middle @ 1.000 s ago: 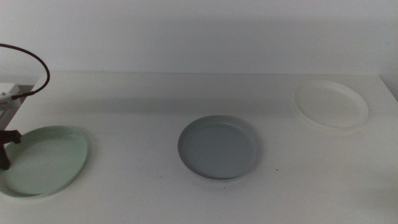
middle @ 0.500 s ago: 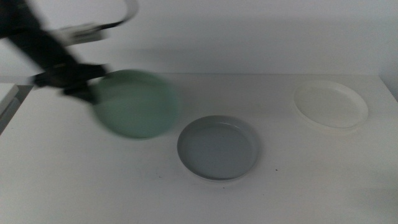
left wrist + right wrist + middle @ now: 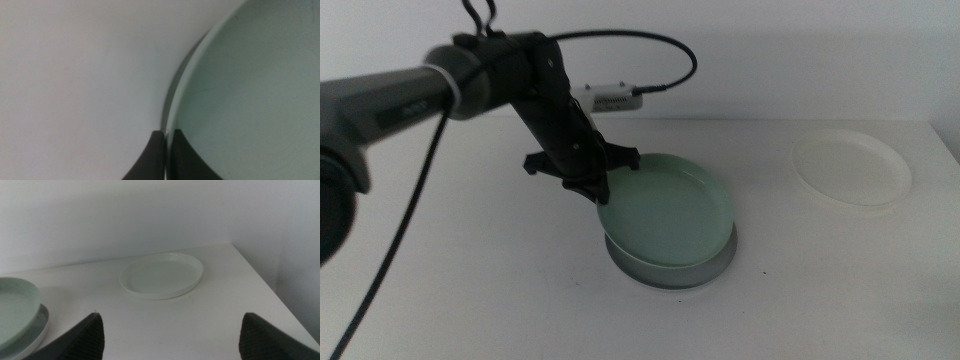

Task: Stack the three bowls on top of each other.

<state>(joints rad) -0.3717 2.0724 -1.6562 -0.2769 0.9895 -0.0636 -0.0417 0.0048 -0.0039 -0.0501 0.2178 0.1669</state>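
Now the green bowl (image 3: 665, 208) sits tilted over the grey bowl (image 3: 715, 268), carried there from the table's left edge a second ago; the first stacking is nearly done. The left gripper (image 3: 597, 190) pinches its rim. The white bowl (image 3: 852, 166) waits far right. The right gripper (image 3: 170, 337), wide open, hangs outside the middle view

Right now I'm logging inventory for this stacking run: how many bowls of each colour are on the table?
Mint green bowl: 1, pinched at its rim by the left gripper, over the grey one
Grey bowl: 1
White bowl: 1, apart at the far right
Total: 3 bowls
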